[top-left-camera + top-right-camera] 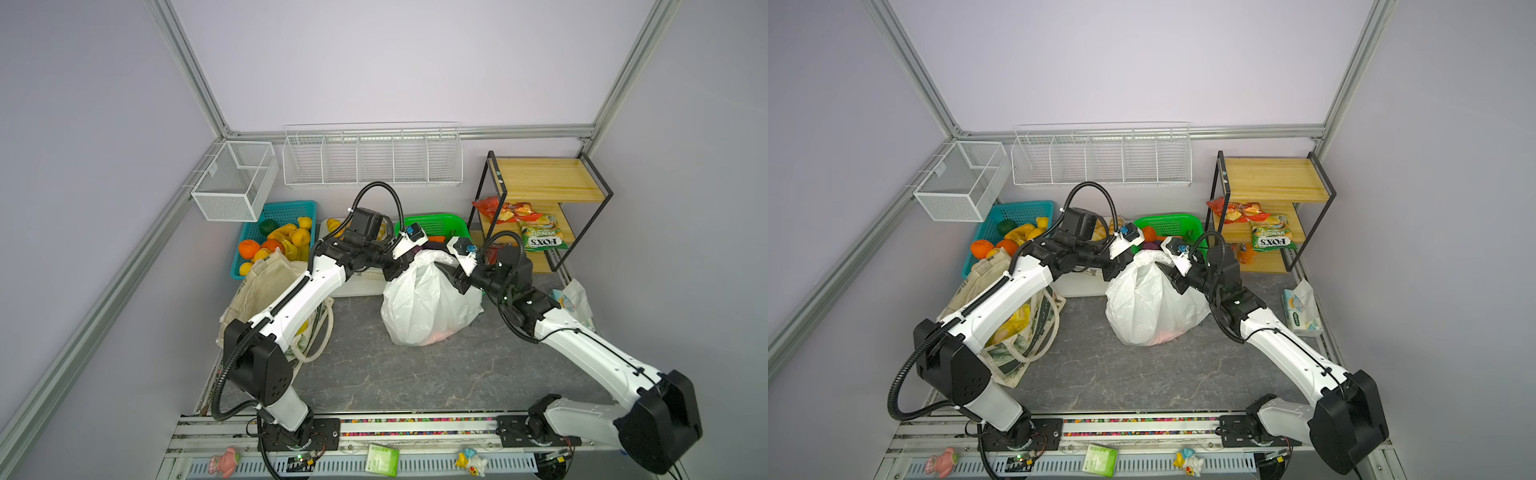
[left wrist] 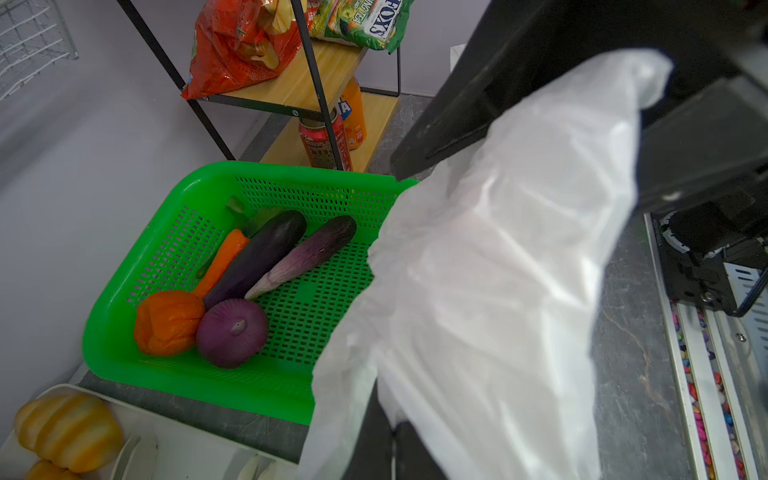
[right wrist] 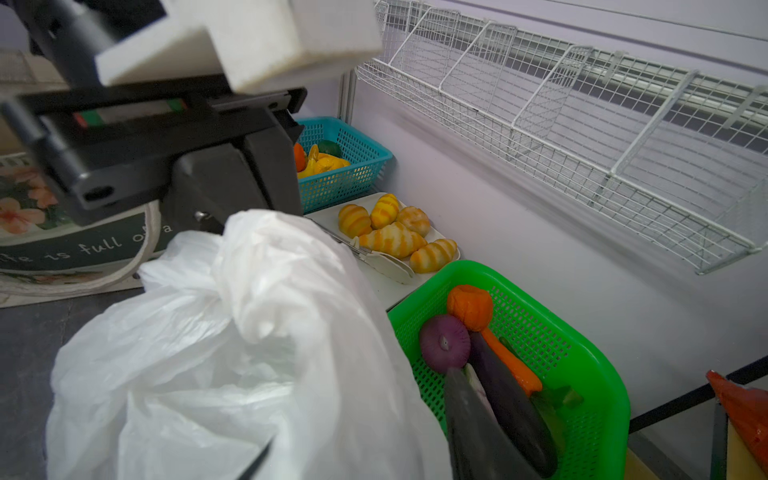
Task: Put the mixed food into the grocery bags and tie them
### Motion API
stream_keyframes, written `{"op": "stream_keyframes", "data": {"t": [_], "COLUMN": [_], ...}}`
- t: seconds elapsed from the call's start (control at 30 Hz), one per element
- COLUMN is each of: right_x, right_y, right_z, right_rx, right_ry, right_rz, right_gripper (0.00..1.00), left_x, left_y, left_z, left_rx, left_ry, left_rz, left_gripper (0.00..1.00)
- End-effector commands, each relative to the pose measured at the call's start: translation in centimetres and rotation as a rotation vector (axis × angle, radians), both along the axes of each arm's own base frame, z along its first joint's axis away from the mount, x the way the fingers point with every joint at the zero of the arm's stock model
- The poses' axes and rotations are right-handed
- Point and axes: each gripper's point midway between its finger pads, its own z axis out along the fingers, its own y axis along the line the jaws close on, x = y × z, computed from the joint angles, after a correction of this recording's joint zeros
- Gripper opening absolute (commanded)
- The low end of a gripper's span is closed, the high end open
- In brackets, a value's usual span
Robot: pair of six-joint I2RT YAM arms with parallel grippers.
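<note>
Between lilac walls (image 1: 395,62), grey marbled tabletop (image 1: 395,374), white plastic bag (image 1: 424,299) centred

The left arm (image 1: 299,299) and right arm (image 1: 590,353) share white link shells, black joint housings, ribbed black cable conduit (image 1: 376,187), and blue knobs (image 1: 411,230) on white wrist blocks.

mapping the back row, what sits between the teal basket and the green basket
A white tray holding golden croissants, plainly shown in the right wrist view.
</note>
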Motion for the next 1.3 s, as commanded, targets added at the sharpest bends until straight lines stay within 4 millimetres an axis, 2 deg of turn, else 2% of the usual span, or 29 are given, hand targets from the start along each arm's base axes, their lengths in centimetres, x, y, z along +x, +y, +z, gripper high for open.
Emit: {"op": "stream_keyframes", "data": {"t": [0.0, 0.1, 0.17, 0.33, 0.4, 0.57, 0.67, 0.83, 1.0, 1.03, 1.13, 1.27], "right_x": [-1.1, -2.2, -3.0, -4.3, -4.0, -2.9, -2.0, -1.8, -2.0, -2.1, -2.5, -3.0], "right_y": [-1.6, -3.1, -3.5, -2.4, -1.8, -1.4, -1.4, -0.6, -0.6, -0.7, -1.1, -2.0], "right_z": [-1.9, -2.3, -1.6, -0.2, 1.2, 2.5, 2.4, 2.1, 2.1, 2.0, 1.6, 1.0], "right_rx": [-0.008, -0.014, -0.002, 0.020, 0.034, 0.023, -0.012, -0.026, -0.027, -0.027, -0.023, -0.024], "right_ry": [0.089, 0.127, 0.123, 0.135, 0.123, 0.098, 0.098, 0.105, 0.109, 0.113, 0.130, 0.170], "right_rz": [-0.054, -0.105, -0.106, -0.015, 0.010, 0.003, -0.020, 0.020, 0.029, 0.024, 0.009, -0.029], "right_gripper": [0.54, 0.58, 0.58, 0.56, 0.56, 0.55, 0.54, 0.42, 0.16, 0.14, 0.07, 0.07], "left_x": [-0.2, -0.2, -0.2, -0.2, -0.3, -0.3, -0.4, -0.4, -0.4, -0.3, 0.0, 0.2], "left_y": [0.5, 0.5, 0.5, 0.4, 0.4, 0.4, 0.3, 0.4, 0.5, 0.5, 0.7, 0.9], "left_z": [-0.2, -0.3, -0.3, -0.2, -0.2, 0.0, 0.1, 0.1, 0.1, 0.2, 0.3, 0.6], "left_rx": [0.013, 0.014, 0.012, 0.005, 0.004, -0.001, -0.003, -0.002, 0.002, 0.002, -0.002, -0.010], "left_ry": [-0.014, -0.013, -0.016, -0.021, -0.019, -0.022, -0.024, -0.024, -0.027, -0.030, -0.049, -0.066], "left_rz": [-0.003, -0.004, -0.004, -0.007, -0.011, -0.014, -0.016, -0.016, -0.011, -0.009, 0.015, 0.044], "left_gripper": [0.00, 0.00, 0.00, 0.00, 0.00, 0.00, 0.00, 0.00, 0.00, 0.00, 0.00, 0.00]}}
